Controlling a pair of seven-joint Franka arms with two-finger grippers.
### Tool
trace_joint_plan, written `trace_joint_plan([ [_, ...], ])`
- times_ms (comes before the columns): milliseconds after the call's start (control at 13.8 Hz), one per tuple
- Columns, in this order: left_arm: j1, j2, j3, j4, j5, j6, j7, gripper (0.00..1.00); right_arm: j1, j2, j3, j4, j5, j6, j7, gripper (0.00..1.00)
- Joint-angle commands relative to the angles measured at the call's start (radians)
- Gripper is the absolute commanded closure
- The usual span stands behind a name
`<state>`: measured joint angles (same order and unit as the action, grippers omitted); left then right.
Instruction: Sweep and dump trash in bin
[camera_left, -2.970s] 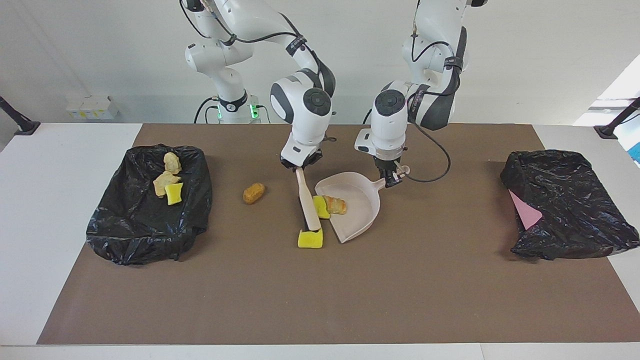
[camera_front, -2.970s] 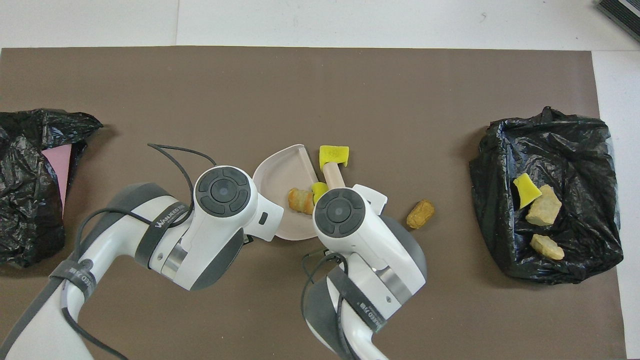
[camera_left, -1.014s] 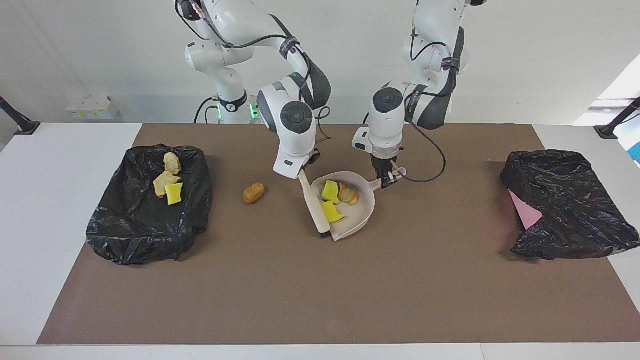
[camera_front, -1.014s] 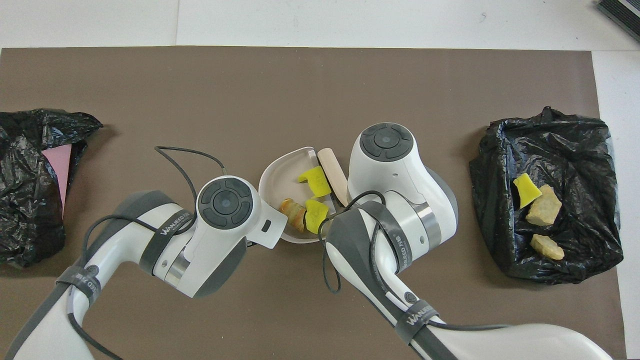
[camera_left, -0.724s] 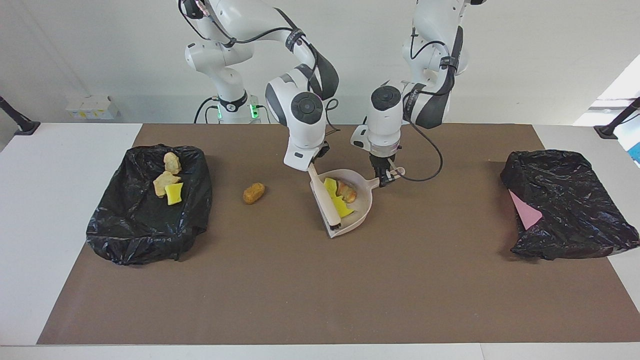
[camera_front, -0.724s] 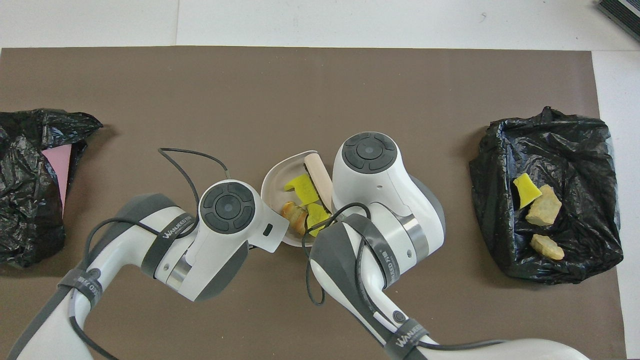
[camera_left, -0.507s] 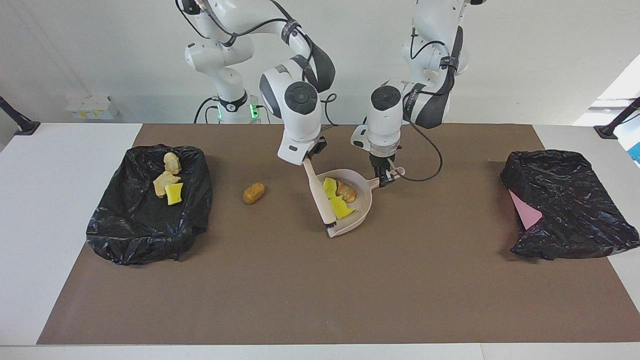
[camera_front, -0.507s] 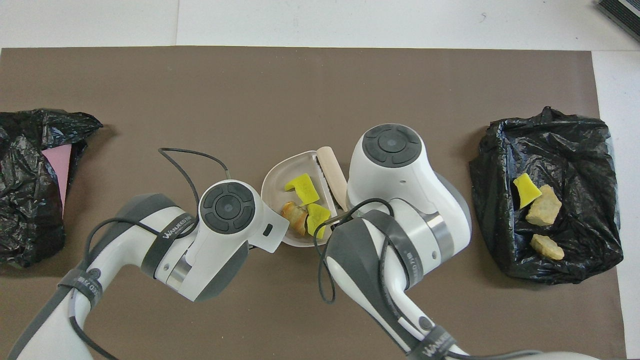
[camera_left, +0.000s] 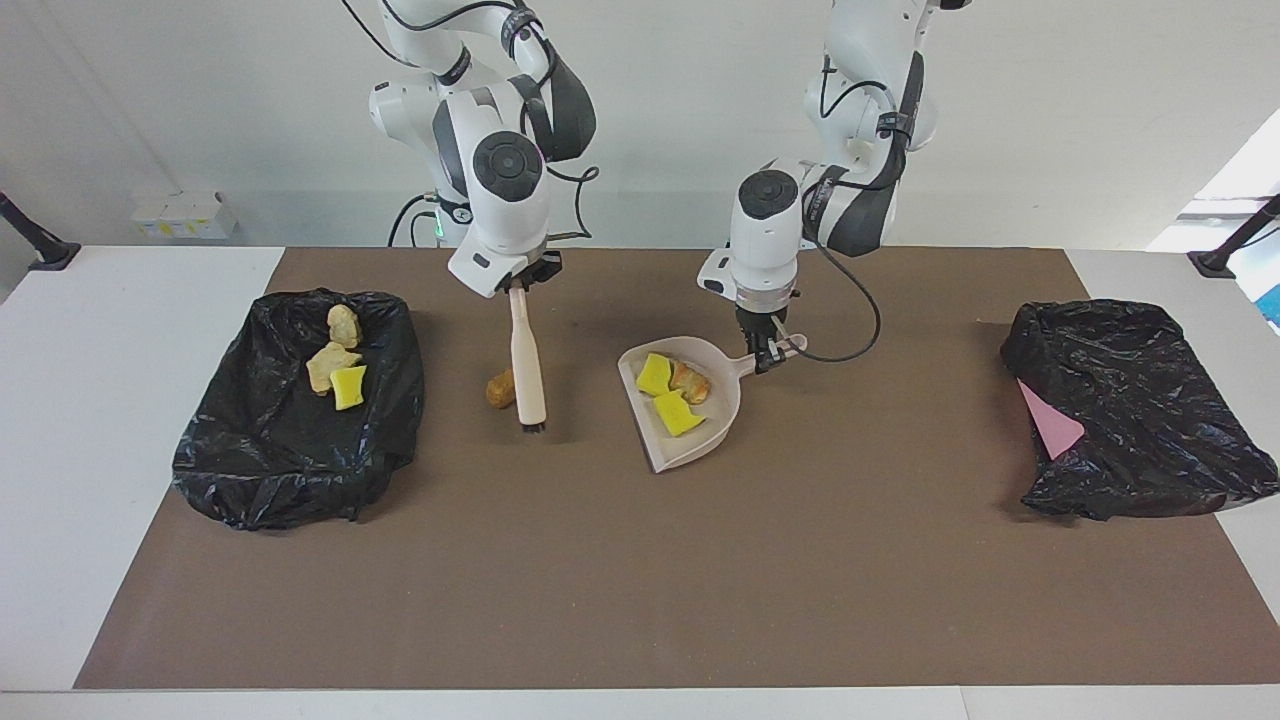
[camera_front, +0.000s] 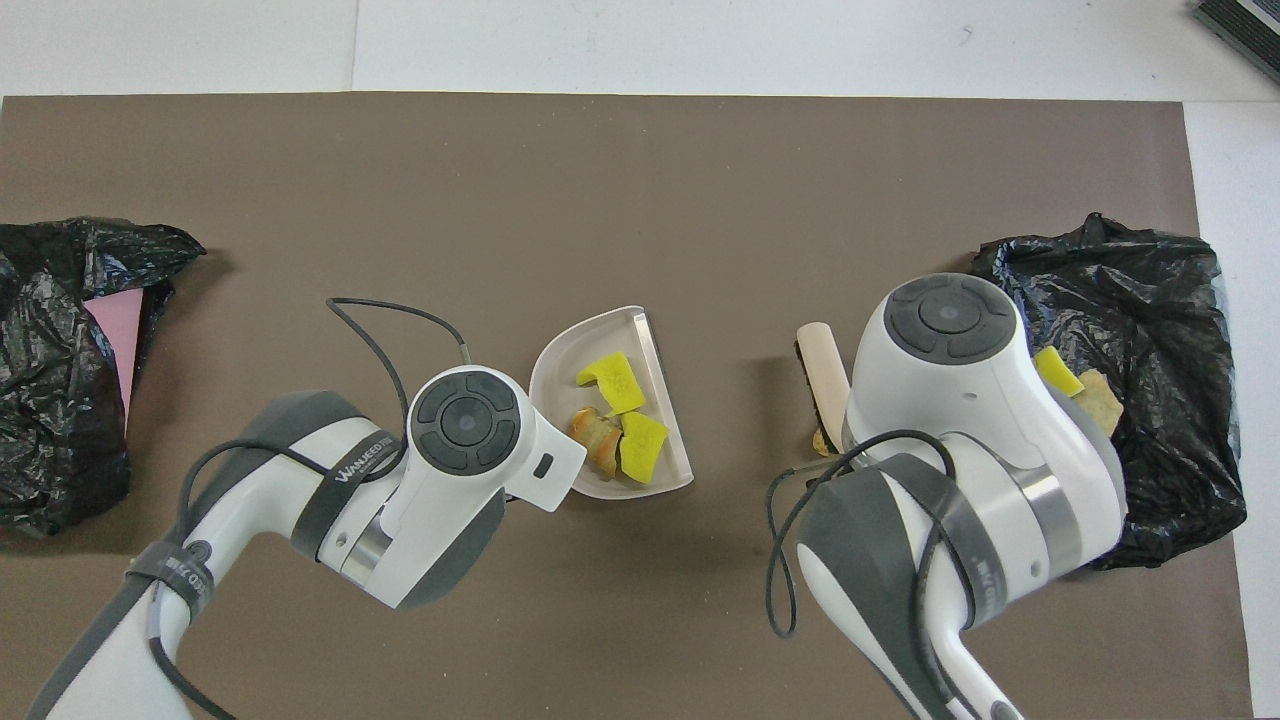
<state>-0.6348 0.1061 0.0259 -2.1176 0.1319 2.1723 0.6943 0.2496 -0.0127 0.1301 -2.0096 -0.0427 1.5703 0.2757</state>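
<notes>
Brown mat (camera_left: 640, 560) mid-frame: right gripper (camera_left: 520, 284) holds the brush (camera_left: 526, 362) by a loose chunk (camera_left: 499, 389), left gripper (camera_left: 768, 352) holds the dustpan (camera_left: 700, 425), so sweeping that chunk in seems next.

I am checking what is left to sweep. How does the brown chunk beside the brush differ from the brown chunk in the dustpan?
The brown chunk beside the brush lies on the brown mat, alone; the brown chunk in the dustpan lies beside two yellow pieces. The first is partly hidden by the brush, held by the right gripper; the second is in plain sight in the dustpan, held by the left gripper. Both are orange-brown and small.
</notes>
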Motion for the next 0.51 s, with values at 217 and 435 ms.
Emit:
trace_joint_plan([
  [217, -0.069, -0.046, 0.015, -0.042, -0.008, 0.009, -0.002, 1.0, -0.071, -0.156, 0.014, -0.257, -0.111, 0.203, 0.114, 1.0],
  [435, -0.082, -0.052, 0.014, -0.042, -0.008, -0.019, -0.028, 1.0, -0.125, -0.187, 0.014, -0.333, -0.053, 0.208, 0.021, 1.0],
])
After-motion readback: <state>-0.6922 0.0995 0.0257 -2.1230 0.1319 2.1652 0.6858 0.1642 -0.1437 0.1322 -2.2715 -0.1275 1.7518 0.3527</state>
